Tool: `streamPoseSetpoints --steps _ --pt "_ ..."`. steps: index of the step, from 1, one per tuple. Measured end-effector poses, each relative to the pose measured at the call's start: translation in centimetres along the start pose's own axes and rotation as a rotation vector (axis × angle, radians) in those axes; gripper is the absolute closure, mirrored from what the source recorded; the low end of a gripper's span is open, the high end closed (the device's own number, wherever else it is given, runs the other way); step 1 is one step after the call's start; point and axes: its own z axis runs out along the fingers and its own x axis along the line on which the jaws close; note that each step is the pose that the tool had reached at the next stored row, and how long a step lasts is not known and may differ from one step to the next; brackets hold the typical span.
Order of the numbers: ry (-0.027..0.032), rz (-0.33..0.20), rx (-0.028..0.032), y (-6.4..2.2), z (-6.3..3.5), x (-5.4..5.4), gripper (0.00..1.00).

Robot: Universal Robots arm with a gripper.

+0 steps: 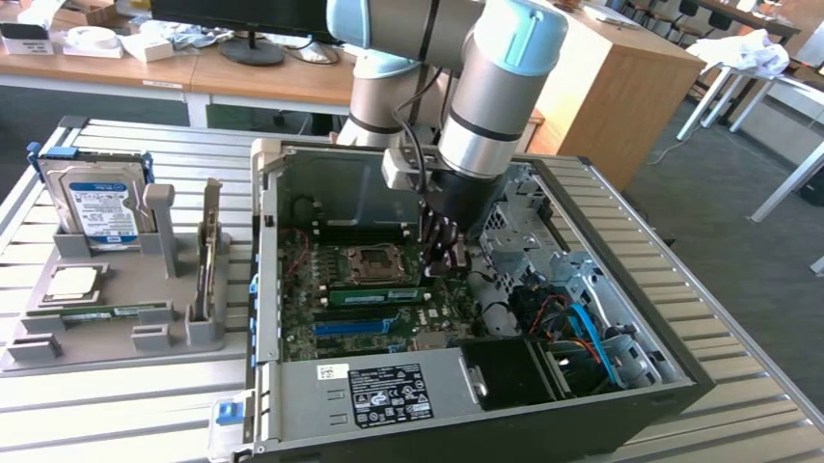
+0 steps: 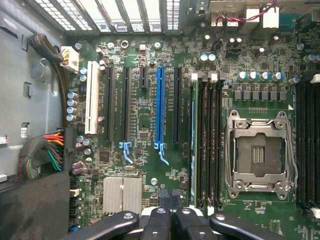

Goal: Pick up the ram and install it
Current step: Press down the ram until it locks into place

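Note:
The ram [image 1: 377, 295] is a green stick standing on edge in a slot of the motherboard inside the open computer case [image 1: 264, 241]. In the wrist view the ram [image 2: 193, 145] shows edge-on in the slot nearest the blue connector, beside several empty black slots. My gripper [image 1: 446, 262] hangs inside the case, just above the board, at the end of the ram toward the exterior view's right. Its black fingers [image 2: 159, 220] are pressed together with nothing between them, and the gripper [image 2: 172, 209] sits over the board close to the slots' end.
The empty processor socket [image 2: 257, 152] lies beside the ram slots. Cable bundles [image 2: 47, 150] and a heat sink [image 2: 122, 192] crowd the board's side. On the table at the exterior view's left a grey fixture [image 1: 123, 333] carries a hard drive [image 1: 93, 203], a silver chip [image 1: 71, 282] and another green stick [image 1: 110, 311].

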Motion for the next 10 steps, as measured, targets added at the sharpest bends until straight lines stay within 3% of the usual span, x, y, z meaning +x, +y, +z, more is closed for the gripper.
streamPoseSetpoints --steps 10 --pt "0.0 0.0 -0.0001 0.0 -0.01 -0.56 0.9"
